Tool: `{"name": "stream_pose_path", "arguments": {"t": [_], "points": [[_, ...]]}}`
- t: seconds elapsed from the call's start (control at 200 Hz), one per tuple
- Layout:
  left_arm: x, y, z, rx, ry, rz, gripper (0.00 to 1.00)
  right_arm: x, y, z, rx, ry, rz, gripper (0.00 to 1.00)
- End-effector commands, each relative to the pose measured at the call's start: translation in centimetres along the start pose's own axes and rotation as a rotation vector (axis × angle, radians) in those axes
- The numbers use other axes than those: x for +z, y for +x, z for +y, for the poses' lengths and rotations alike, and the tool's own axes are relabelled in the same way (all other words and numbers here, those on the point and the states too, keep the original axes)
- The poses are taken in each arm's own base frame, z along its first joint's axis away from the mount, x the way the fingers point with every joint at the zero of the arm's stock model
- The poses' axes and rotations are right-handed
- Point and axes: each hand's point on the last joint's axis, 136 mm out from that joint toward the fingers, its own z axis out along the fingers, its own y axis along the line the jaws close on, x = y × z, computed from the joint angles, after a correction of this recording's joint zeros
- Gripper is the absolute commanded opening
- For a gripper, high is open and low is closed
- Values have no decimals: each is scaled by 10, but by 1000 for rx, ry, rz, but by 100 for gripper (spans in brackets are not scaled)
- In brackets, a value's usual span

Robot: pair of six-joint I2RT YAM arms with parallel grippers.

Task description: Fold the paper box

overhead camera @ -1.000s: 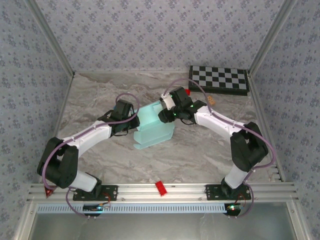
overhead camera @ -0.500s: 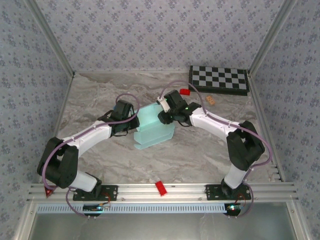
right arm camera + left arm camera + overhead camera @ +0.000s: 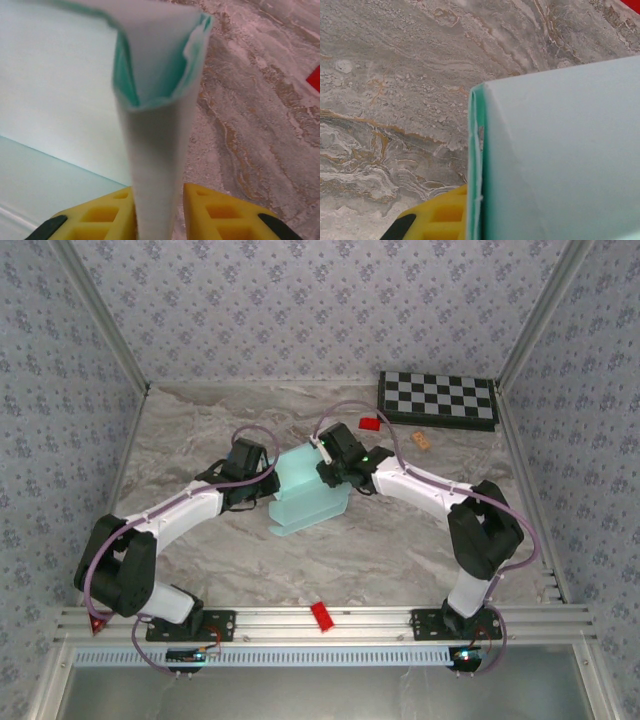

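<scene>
Pale-blue paper box (image 3: pixel 308 498), half-formed, sits at centre of bench (image 3: pixel 400 550), with bare room toward the near edge. The left gripper (image 3: pixel 270 484) pinches its left wall; the right gripper (image 3: pixel 157 202) straddles a folded flap at its far-right corner.

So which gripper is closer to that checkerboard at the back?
Right. The right gripper is part open around the paper box's edge facing the checkerboard; the left gripper holds the box's opposite edge, farther away.
</scene>
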Motion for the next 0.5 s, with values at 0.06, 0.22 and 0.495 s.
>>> {"name": "stream_pose_path", "arguments": {"t": [0.06, 0.22, 0.495], "points": [[-15, -15, -18, 9, 67, -41, 0, 2, 1, -19, 12, 130, 23, 26], [-14, -15, -17, 5, 63, -39, 0, 3, 6, -26, -2, 189, 48, 26], [-12, -13, -15, -2, 54, -34, 0, 1, 11, -35, -36, 310, 76, 26]]}}
